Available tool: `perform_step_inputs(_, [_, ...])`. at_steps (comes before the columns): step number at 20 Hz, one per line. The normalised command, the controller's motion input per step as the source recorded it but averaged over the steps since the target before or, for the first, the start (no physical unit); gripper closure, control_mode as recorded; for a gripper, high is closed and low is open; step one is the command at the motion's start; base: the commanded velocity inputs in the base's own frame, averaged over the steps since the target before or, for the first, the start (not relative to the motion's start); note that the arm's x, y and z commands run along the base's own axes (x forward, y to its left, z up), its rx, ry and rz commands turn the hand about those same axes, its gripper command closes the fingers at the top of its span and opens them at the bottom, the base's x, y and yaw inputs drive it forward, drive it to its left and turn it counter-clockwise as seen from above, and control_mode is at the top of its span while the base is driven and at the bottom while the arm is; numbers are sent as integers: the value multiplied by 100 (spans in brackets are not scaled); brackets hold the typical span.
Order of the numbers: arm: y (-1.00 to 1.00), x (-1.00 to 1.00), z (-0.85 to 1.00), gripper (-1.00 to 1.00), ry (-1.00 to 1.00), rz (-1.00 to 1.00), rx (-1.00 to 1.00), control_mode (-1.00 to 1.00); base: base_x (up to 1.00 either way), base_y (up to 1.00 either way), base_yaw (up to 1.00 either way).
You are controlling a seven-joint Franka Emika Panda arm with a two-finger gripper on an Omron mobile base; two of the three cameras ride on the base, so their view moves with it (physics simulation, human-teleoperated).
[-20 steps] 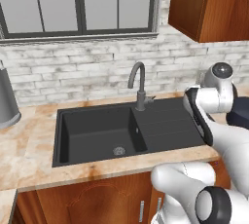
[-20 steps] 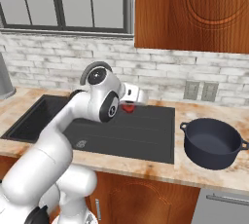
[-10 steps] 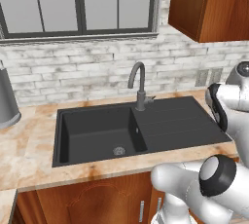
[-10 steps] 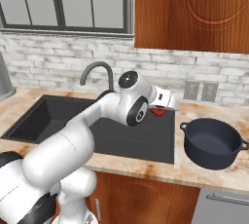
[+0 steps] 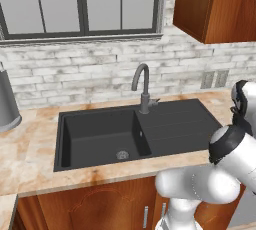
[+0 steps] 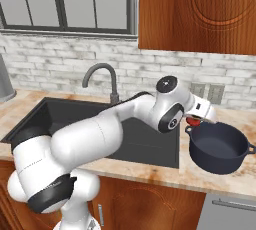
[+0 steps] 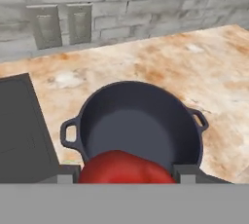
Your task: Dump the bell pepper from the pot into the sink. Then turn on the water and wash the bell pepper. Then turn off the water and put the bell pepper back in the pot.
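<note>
The red bell pepper (image 7: 125,168) sits between my two fingertips in the hand view, so my gripper (image 7: 125,173) is shut on it. Just beyond it lies the dark navy pot (image 7: 138,126), mouth up and with nothing inside. In the right base view the gripper (image 6: 196,120) hangs over the pot's (image 6: 220,147) left rim on the counter, with the bell pepper (image 6: 192,121) a red spot at the hand. The black sink (image 5: 120,131) lies left of the pot. No water runs from the grey faucet (image 5: 143,86).
A tall grey metal container (image 5: 7,105) stands at the far left of the counter. Wall outlets (image 7: 58,23) sit on the brick backsplash behind the pot. A wooden cabinet (image 6: 200,11) hangs above. The marble counter (image 7: 204,67) stretches to the pot's right.
The arm has swung to the right from over the sink's shallow section to the pot's left rim, carrying the bell pepper. The pot has stayed in place.
</note>
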Motion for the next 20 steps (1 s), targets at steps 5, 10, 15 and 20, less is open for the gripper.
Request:
perform_step_inputs(5, [-84,-1,-2,100,6,-11,21,-100,0,0,0])
perform_step_inputs(10, [-60,7,-14,100,8,-6,17,-100,0,0,0])
perform_step_inputs(15, [-34,17,-30,100,12,-3,11,-100,0,0,0])
perform_step_inputs(20, [-10,21,-42,100,12,0,7,-100,0,0,0])
